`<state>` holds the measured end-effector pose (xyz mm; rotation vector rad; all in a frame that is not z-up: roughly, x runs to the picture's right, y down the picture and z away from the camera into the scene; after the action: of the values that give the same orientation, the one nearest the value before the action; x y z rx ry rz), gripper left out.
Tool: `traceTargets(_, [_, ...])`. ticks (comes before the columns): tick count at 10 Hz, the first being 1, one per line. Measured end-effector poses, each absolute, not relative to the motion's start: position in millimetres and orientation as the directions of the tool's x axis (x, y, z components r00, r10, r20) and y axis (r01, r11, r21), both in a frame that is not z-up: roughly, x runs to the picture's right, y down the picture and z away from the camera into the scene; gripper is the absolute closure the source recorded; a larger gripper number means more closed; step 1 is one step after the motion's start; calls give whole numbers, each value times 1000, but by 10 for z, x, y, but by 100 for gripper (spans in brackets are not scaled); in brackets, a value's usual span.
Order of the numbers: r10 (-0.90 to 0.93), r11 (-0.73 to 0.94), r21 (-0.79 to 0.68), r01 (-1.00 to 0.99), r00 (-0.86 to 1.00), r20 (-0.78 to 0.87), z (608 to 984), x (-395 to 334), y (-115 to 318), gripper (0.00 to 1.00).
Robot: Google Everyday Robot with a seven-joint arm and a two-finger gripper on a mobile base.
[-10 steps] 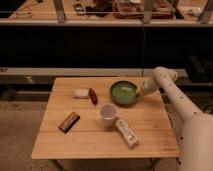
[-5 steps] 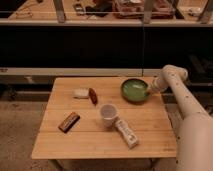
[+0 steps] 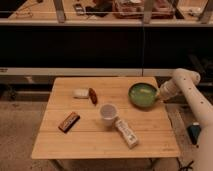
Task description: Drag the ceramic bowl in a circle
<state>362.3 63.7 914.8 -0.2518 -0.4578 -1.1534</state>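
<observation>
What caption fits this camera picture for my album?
Robot's shut gripper at the rim of the ceramic bowl on the wooden table.

Change noted: the ceramic bowl (image 3: 141,95) has shifted to the right across the table (image 3: 95,145) over the last second. It has gone from right of centre to a position near the right edge, and slightly nearer the front. The gripper (image 3: 159,95), at the bowl's right rim, has travelled with it. The arm (image 3: 184,80) has drawn back rightward, beyond the table's edge. The gap between the bowl and the white cup (image 3: 108,113) has widened.
</observation>
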Motion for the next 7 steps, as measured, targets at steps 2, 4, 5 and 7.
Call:
traceTargets(2, [-826,365,63,929,292,483,8902,3567,764,100])
traceTargets(4, [-828,333,109,937,235,509,8673,3316,934,100])
traceTargets(5, [-828,323,131,937,213,519,8588,3190,984,100])
traceTargets(7, [-829,303,197,932,155,538,8493,2804,1054,100])
